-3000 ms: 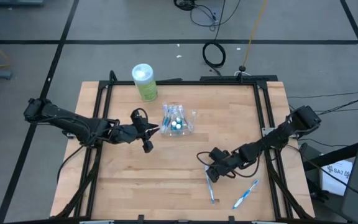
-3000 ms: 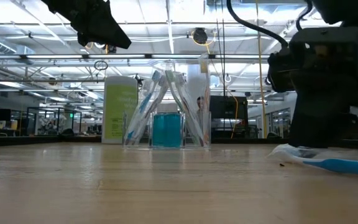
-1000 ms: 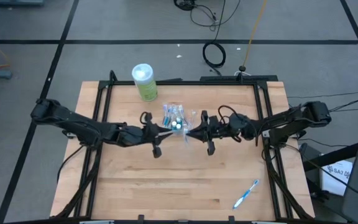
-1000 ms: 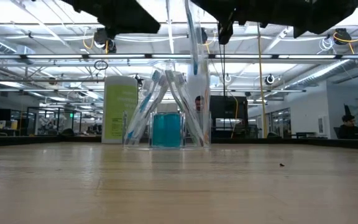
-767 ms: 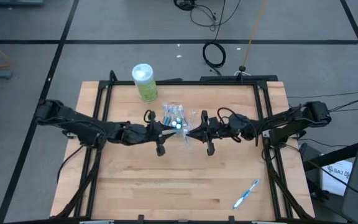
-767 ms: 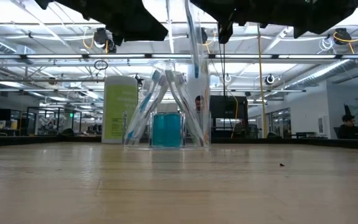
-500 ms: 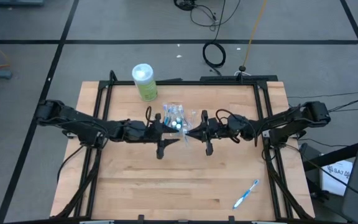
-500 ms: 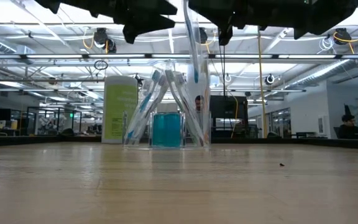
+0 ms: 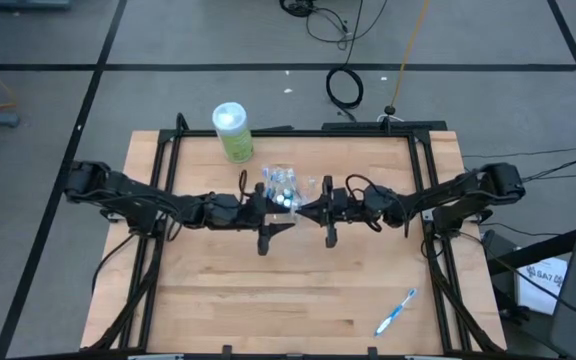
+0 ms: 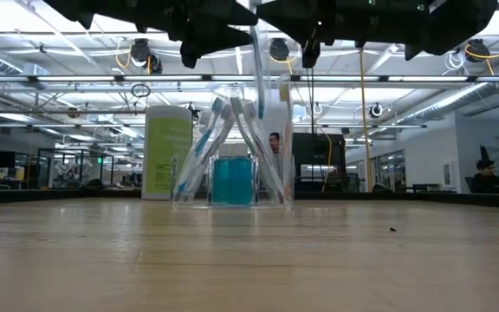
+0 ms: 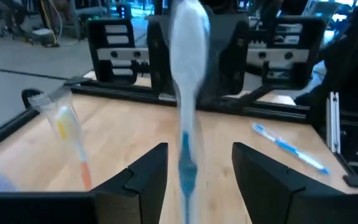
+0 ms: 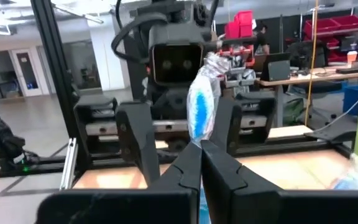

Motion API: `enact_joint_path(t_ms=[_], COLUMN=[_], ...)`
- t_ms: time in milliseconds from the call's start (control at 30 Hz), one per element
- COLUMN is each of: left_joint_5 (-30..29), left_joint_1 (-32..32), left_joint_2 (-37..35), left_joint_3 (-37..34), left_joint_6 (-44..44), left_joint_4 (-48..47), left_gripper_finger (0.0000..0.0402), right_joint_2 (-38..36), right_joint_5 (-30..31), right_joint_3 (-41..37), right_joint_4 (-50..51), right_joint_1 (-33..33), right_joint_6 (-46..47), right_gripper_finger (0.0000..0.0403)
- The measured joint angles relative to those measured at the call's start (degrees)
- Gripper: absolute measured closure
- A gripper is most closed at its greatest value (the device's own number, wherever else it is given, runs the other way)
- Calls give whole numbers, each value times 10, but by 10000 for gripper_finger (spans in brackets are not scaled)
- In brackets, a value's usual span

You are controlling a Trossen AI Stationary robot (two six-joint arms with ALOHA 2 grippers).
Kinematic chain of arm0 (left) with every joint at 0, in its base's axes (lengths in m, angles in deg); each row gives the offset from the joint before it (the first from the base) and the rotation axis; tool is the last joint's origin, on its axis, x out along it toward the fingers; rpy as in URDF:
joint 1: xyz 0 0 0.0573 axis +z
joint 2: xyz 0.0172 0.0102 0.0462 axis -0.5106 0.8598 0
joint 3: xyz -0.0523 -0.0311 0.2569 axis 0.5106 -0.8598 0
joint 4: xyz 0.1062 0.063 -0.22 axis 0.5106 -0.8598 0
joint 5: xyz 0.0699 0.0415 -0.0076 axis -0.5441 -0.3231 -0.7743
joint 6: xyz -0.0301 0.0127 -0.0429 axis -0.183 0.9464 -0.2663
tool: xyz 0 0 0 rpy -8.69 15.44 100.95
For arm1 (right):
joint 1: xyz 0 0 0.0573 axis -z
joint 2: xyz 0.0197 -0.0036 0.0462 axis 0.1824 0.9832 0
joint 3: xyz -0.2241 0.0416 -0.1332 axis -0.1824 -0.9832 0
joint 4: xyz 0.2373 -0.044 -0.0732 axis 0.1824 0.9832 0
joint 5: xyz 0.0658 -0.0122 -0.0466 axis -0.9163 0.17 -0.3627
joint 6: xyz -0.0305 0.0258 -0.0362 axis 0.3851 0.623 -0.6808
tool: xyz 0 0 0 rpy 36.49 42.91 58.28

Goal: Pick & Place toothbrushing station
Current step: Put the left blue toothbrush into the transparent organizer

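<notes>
Pale wood planks make up the desk [image 9: 268, 290], and nearest its front edge a blue-and-white toothbrush [image 9: 395, 311] lies flat on the boards, well apart from everything else. Farther in, over the middle of the desk, the two arms meet head-on from either side. The right tool [image 9: 309, 213] is clamped shut on a second, wrapped toothbrush [image 10: 257, 74], which hangs upright with its blue-and-white head seen between the closed fingers [image 12: 188, 171] in the right wrist view. The left tool [image 9: 280, 217] faces it with its fingers [image 11: 143, 174] spread apart on either side of that same toothbrush; in the left wrist view the shaft stands in the gap, and I cannot tell whether either finger touches it. Just beyond the tools stands a clear plastic holder [image 10: 231, 147], with several toothbrushes leaning inside it and a blue block at its base. Behind that, near the far left corner of the desk, is a green bottle [image 9: 233, 131] with a white cap. Beyond the desk a person [image 10: 485, 176] sits in the room.
</notes>
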Motion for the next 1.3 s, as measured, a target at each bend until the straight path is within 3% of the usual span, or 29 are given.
enact_joint_path(t_ms=[333,800,1033,1300], left_joint_5=[3,4,-10,-20], left_joint_1=[5,6,6,6], left_joint_2=[13,13,13,6], left_joint_3=[0,0,0,0], left_joint_6=[3,6,-3,4], left_joint_4=[16,17,-5,-31], left_gripper_finger=[222,388,369,391], right_joint_2=[19,19,19,5], right_joint_5=[0,1,1,4], right_joint_3=[2,2,3,2], right_joint_4=[-20,-19,17,68], right_joint_1=[0,0,0,0], right_joint_6=[0,-2,-20,-32], right_gripper_finger=[403,403,391,320])
